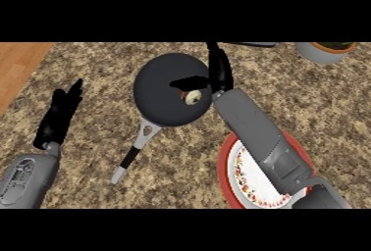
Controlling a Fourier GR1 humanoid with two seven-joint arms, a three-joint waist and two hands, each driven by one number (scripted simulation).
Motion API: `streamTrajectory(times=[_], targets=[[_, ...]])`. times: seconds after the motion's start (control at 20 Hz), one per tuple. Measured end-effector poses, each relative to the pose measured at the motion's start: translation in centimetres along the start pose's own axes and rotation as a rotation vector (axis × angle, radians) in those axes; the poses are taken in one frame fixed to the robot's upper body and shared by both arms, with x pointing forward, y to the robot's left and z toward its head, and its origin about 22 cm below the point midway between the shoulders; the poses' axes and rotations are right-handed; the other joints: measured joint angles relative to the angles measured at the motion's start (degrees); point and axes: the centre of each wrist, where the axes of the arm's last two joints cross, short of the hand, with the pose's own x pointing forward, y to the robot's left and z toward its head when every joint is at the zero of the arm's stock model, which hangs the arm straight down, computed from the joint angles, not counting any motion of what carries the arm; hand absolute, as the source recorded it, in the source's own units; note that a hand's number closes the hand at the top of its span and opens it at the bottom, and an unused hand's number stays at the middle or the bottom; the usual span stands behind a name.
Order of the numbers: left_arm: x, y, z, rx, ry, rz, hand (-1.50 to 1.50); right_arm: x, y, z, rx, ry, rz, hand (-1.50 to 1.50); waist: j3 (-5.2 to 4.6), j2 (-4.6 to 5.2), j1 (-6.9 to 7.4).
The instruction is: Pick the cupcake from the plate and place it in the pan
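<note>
Over round dark pan [163, 105], right hand [220, 73] is open above cupcake [193, 97].

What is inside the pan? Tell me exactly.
The cupcake shows at the right side of the pan, the right hand open over it. The hand covers part of the cupcake and the pan beneath, so contact with the pan cannot be told.

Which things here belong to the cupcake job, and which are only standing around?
Belonging to the job:
cupcake
pan
plate
right hand, fingers open above the cupcake over the pan

Only standing around:
pot, far right corner
left hand, resting open at the left
</note>
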Motion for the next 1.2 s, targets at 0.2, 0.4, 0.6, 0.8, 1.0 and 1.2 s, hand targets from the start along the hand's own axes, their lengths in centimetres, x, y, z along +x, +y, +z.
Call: streamTrajectory(times=[0.2,0.4,0.6,0.8,1.0,1.2], targets=[[-1.1,0.8,0.6,0.026,0.029,0.010,0.00,-0.5,-0.4,-0.3,-0.050,0.026,-0.031,-1.50,-0.02,-0.59,-2.24],[-2.9,2.3,1.5,0.065,0.065,0.017,0.00,-2.0,-2.2,-0.8,-0.072,0.031,-0.075,-1.50,-0.03,-1.25,-4.91],[-3.4,2.7,2.3,0.087,0.084,0.025,0.00,-4.1,-5.6,-1.3,-0.065,0.024,-0.104,-1.50,-0.03,-1.76,-6.81],[-4.4,3.4,3.1,0.102,0.098,0.025,0.00,-5.8,-9.1,-1.6,-0.030,0.020,-0.110,-1.50,-0.05,-2.07,-7.94],[-4.6,3.7,3.1,0.116,0.109,0.030,0.00,-7.8,-13.4,-1.4,0.006,0.015,-0.119,-1.50,-0.06,-2.28,-8.82],[-4.3,4.0,3.0,0.120,0.107,0.032,0.00,-9.4,-17.4,-0.9,0.031,0.011,-0.104,-1.50,-0.08,-2.38,-9.15]])
